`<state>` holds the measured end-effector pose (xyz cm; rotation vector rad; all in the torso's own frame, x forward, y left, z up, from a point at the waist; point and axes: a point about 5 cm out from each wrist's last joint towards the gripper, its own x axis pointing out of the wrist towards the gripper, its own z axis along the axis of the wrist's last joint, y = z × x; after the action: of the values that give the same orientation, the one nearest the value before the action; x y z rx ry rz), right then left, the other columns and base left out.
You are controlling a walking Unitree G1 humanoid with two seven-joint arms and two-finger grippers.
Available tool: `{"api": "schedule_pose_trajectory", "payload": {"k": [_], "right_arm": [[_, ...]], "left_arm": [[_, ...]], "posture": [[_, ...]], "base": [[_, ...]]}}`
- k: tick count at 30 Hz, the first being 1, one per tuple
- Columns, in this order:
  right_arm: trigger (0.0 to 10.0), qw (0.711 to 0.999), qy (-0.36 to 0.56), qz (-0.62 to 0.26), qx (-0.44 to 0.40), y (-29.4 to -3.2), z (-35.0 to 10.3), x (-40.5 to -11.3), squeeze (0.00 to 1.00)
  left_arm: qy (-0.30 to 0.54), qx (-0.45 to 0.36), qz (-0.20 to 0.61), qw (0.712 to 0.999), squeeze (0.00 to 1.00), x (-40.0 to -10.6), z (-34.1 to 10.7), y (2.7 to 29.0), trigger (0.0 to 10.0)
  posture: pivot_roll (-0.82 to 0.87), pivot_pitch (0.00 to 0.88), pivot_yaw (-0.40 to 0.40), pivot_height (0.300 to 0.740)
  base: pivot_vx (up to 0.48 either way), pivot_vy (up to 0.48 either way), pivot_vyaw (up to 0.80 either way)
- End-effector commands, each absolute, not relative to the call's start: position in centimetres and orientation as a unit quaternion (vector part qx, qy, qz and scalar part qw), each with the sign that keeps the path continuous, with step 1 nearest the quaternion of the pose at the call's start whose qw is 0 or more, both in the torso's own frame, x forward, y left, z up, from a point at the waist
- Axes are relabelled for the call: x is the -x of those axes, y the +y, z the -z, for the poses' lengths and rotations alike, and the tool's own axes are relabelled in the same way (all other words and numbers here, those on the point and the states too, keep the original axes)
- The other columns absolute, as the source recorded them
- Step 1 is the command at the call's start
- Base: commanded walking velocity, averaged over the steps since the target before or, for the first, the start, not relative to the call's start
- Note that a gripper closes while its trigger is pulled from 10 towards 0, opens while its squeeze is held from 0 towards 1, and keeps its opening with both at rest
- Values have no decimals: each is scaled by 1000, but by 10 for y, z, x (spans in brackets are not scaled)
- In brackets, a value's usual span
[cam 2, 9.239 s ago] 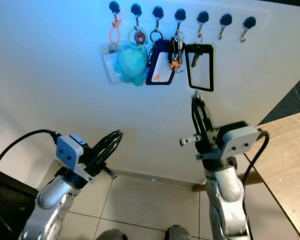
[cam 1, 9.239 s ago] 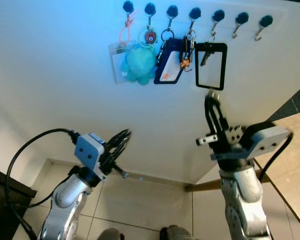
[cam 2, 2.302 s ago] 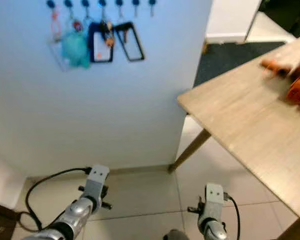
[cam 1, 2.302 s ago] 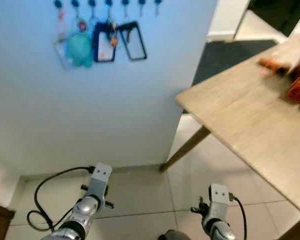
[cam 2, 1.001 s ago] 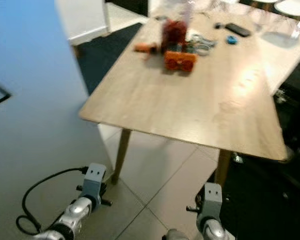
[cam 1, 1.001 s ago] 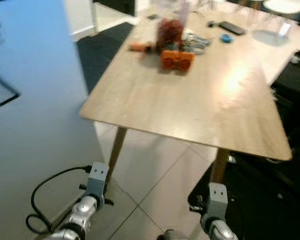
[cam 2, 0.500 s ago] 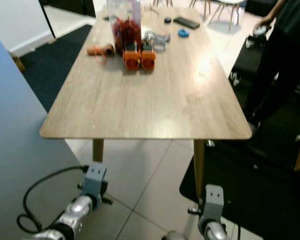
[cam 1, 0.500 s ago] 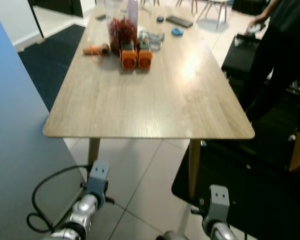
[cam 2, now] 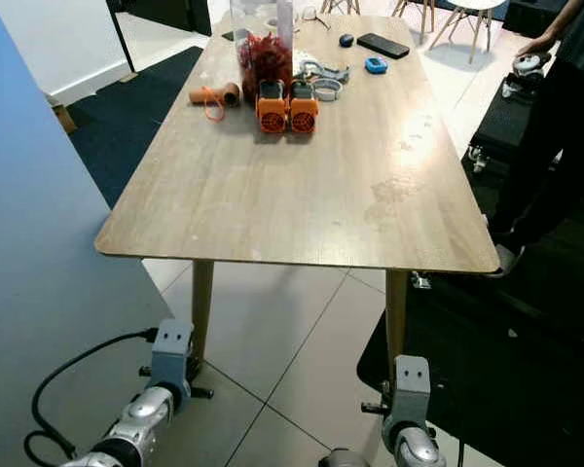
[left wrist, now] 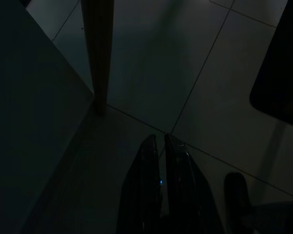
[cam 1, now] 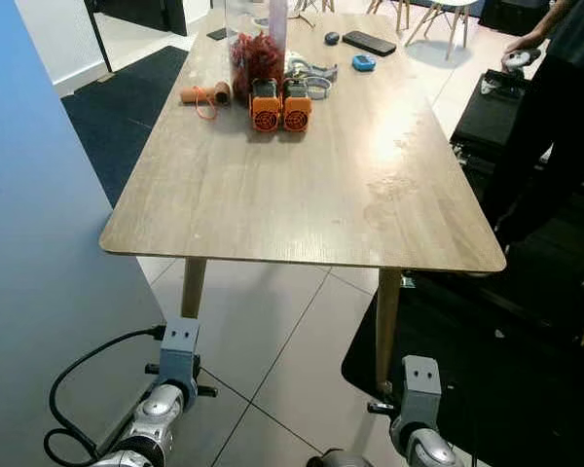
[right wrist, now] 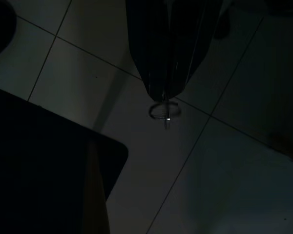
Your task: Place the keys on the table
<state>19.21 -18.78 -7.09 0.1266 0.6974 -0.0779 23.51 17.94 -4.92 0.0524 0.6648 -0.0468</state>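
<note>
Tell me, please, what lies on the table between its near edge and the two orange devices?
Nothing: in the left eye view, the wooden table is bare from its near edge up to the two orange devices; the jar and clutter sit beyond them.

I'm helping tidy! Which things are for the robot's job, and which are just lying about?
Job: small metal key ring, right gripper pinching it, long pale wooden table.
Lying about: clear jar of red bits, two orange gadgets, black phone.

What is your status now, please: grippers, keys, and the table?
Right gripper low over floor tiles, shut on key ring. Left gripper hangs idle, shut. Table ahead, near half bare; person at its far right.
</note>
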Motion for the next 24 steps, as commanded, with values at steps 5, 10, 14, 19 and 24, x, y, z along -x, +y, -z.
{"api": "schedule_pose_trajectory", "payload": {"k": [5,10,14,19,24], "right_arm": [[10000,933,353,35,-63,-187,74,-188,0],[10000,934,351,34,-63,-186,74,-189,0],[10000,934,351,34,-63,-186,73,-189,0],[10000,933,351,35,-64,-186,74,-188,0],[10000,933,352,34,-64,-186,74,-188,0]], "left_arm": [[335,-29,11,942,0,-232,51,188,10000],[335,-28,11,942,0,-233,50,189,10000],[335,-27,11,942,0,-232,50,189,10000],[336,-28,12,941,0,-232,51,189,10000],[333,-28,13,942,0,-233,50,188,10000]], "posture": [[45,51,-2,740],[46,54,0,740],[46,54,0,740],[48,55,0,740],[50,56,-2,740]], "base": [[0,0,0],[-119,0,0],[-315,0,0],[-325,0,0],[-357,0,0]]}}
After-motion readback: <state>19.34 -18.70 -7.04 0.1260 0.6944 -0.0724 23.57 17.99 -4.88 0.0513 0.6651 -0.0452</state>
